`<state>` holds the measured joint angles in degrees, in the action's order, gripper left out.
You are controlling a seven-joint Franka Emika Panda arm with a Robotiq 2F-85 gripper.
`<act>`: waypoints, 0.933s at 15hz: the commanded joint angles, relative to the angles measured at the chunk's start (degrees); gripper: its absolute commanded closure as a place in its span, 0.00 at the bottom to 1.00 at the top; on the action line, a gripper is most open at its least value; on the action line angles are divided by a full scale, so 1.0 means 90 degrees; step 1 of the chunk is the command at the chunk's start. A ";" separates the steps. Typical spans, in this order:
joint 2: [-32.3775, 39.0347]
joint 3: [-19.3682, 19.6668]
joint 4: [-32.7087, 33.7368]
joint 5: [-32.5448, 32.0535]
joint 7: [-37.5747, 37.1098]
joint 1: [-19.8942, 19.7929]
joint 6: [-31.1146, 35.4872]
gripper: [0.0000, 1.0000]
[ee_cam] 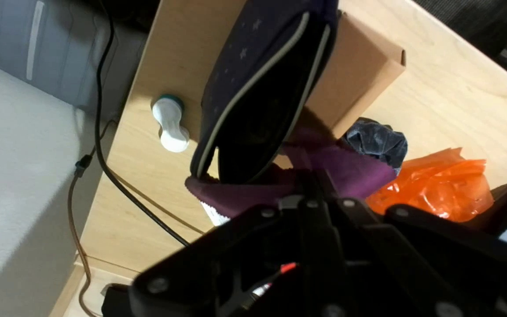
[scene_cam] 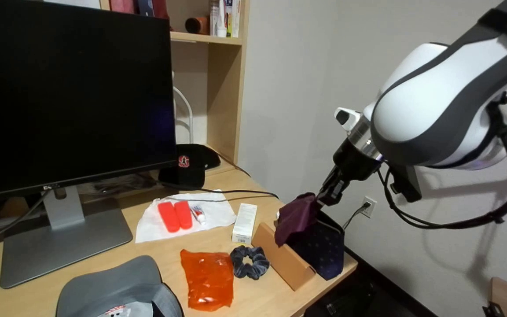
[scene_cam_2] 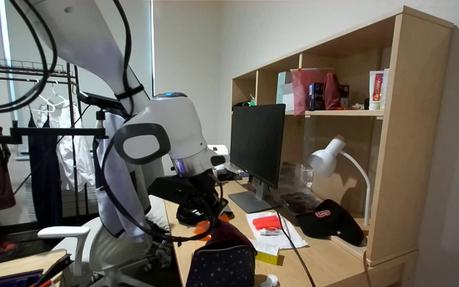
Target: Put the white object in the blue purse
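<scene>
One purple cloth (scene_cam: 296, 218) hangs from the jaws, and they're clamped right together, no gap to speak of, pinching a fold of it! Beside that drape the blue purse (scene_cam_2: 222, 266) stands on the table (ee_cam: 456, 97), its zip-edged mouth gaping across the upper middle of the wrist view. What's to go in? Most likely the small white case (ee_cam: 171, 123), lying on the table just left of the purse in that view, ungripped and outside the purse. A white carton (scene_cam: 244, 222), lower middle of an exterior view, leaves some doubt.

So the step in hand looks like placing this cloth. If it's bound for the purse, the jaws want to travel toward the upper middle of the wrist view, centre over the dark gap and dip below the rim before releasing; a corner snagging the zip could tip that soft purse. If it's merely in the way, drop it well apart from the mouth. Then the case: spread the jaws, straddle its narrow waist, squeeze gently, lift straight, and lower it deep between the zip edges, clear of the tan box (scene_cam: 282, 259).
</scene>
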<state>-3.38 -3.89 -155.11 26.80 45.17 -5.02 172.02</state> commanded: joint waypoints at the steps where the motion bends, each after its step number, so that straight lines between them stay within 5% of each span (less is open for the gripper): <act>1: -0.0229 0.0137 -0.0367 0.0588 0.0442 0.0071 0.0147 1.00; 14: 0.1031 0.0447 0.0152 0.0049 0.0041 -0.0082 0.0124 1.00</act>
<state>1.36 -0.01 -156.71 28.31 46.24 -5.74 172.10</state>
